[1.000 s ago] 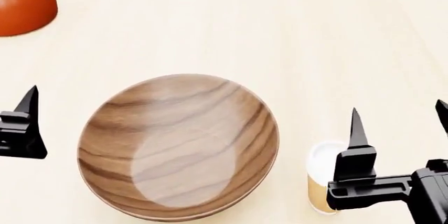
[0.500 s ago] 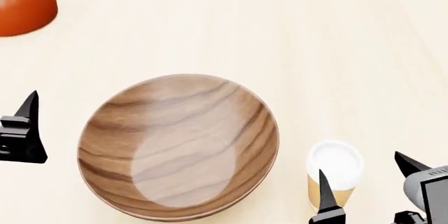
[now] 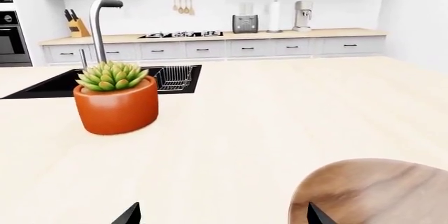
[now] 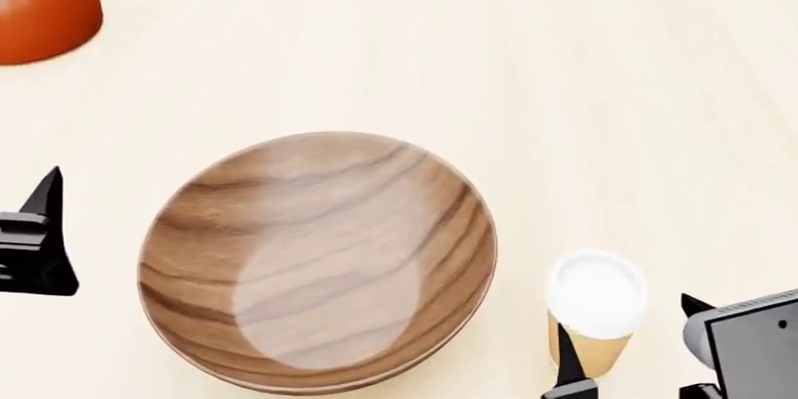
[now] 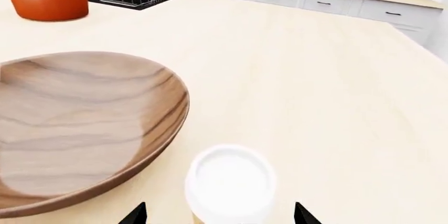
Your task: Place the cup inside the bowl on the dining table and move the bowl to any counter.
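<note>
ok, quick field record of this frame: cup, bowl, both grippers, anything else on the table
cup: upright on dining table, lid on, beside the bowl, not inside
bowl: on table, empty
right gripper: open, fingertips either side of cup, no contact visible
left gripper: open, holding nothing, beside bowl's rim
plant pot: far left of table, apart from bowl

Left gripper (image 4: 37,231), left edge of the head frame: matte black, blocky stepped body, one thin finger tapering to a sharp point. Right gripper (image 4: 630,343), lower right corner: same black pointed fingers, plus a grey flat-faced housing with a dark border. Wrist frames show only small black triangular fingertips (image 5: 134,214) at the bottom edge.
</note>
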